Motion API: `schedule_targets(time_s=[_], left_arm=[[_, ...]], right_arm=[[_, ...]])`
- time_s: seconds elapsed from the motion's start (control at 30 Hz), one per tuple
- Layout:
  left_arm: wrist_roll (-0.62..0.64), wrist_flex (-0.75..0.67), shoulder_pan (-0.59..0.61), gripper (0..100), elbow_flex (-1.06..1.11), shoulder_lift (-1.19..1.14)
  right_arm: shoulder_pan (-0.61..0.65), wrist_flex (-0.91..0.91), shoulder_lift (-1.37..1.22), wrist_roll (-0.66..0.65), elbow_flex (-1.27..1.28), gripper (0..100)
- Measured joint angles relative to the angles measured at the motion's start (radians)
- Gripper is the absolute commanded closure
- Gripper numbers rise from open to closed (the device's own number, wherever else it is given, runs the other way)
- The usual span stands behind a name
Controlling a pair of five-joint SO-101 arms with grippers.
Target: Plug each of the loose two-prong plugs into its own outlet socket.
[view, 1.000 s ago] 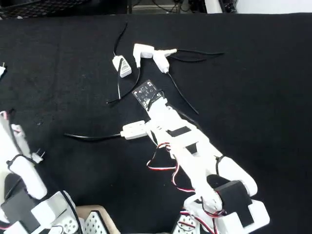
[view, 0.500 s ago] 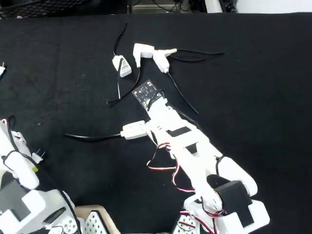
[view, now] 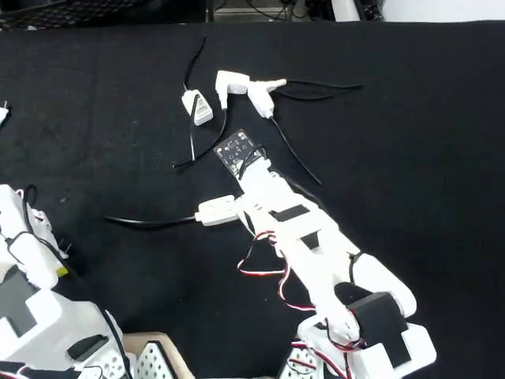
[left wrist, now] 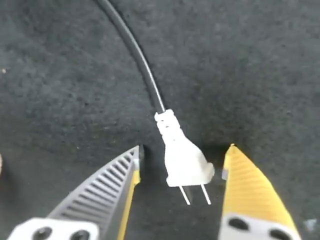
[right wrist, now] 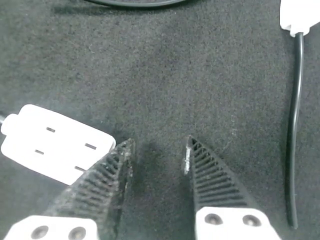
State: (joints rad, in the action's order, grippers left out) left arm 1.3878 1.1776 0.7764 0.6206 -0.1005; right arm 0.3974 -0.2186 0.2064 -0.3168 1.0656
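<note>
Overhead, the right arm (view: 300,237) lay stretched out to the outlet socket block (view: 216,211), probably to steady it, and had not moved since a second earlier. The left arm (view: 28,260) had moved down. From the left wrist, the left gripper (left wrist: 184,149) stood wide open astride the white two-prong plug (left wrist: 186,162), not touching it, seemingly ready to close. From the right wrist, the right gripper (right wrist: 158,145) gaped empty, one finger just beside the outlet socket block (right wrist: 55,150).
</note>
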Motion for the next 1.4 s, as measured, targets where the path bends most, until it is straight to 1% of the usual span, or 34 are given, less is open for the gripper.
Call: schedule_targets(time_s=[0.07, 0.13, 0.23, 0.3, 0.37, 0.47, 0.63, 0.7, 0.8, 0.93, 1.13, 1.23, 1.3, 1.4], left_arm=[[0.000, 0.002, -0.002, 80, -0.017, -0.017], [-0.005, -0.002, -0.003, 81, -0.034, -0.025], [-0.092, -0.018, -0.006, 83, -0.055, -0.038], [-0.143, -0.029, -0.006, 89, -0.057, -0.038], [-0.149, -0.034, -0.006, 97, -0.057, -0.038], [-0.169, -0.037, -0.006, 96, -0.060, -0.040], [-0.215, -0.037, -0.006, 97, -0.064, -0.046], [-0.252, -0.037, -0.006, 97, -0.064, -0.046], [-0.394, 0.005, -0.008, 97, -0.095, -0.049], [-0.603, 0.106, -0.006, 97, -0.189, -0.063], [-0.784, 0.275, 0.034, 97, -0.368, -0.069], [-0.907, 0.351, 0.049, 97, -0.491, -0.069], [-0.985, 0.387, 0.066, 97, -0.583, -0.069], [-1.057, 0.425, 0.081, 97, -0.720, -0.069]], right_arm=[[0.000, 0.000, 0.000, 0.000, 0.000, 84.7], [0.000, 0.000, 0.000, 0.000, 0.000, 84.7], [0.000, 0.000, 0.000, 0.000, 0.000, 84.7], [0.000, 0.000, 0.000, 0.000, 0.000, 84.7], [0.000, 0.000, 0.000, 0.000, 0.000, 84.7], [0.000, 0.000, 0.000, 0.000, 0.000, 84.7], [0.000, 0.000, 0.000, 0.000, 0.000, 84.7], [0.000, 0.000, 0.000, 0.000, 0.000, 84.7], [0.000, 0.000, 0.000, 0.000, 0.000, 84.7], [0.000, 0.000, 0.000, 0.000, 0.000, 84.7], [0.000, 0.000, 0.000, 0.000, 0.000, 84.7], [0.000, 0.000, 0.000, 0.000, 0.000, 84.7], [0.000, 0.000, 0.000, 0.000, 0.000, 84.7], [0.000, 0.000, 0.000, 0.000, 0.000, 84.7]])
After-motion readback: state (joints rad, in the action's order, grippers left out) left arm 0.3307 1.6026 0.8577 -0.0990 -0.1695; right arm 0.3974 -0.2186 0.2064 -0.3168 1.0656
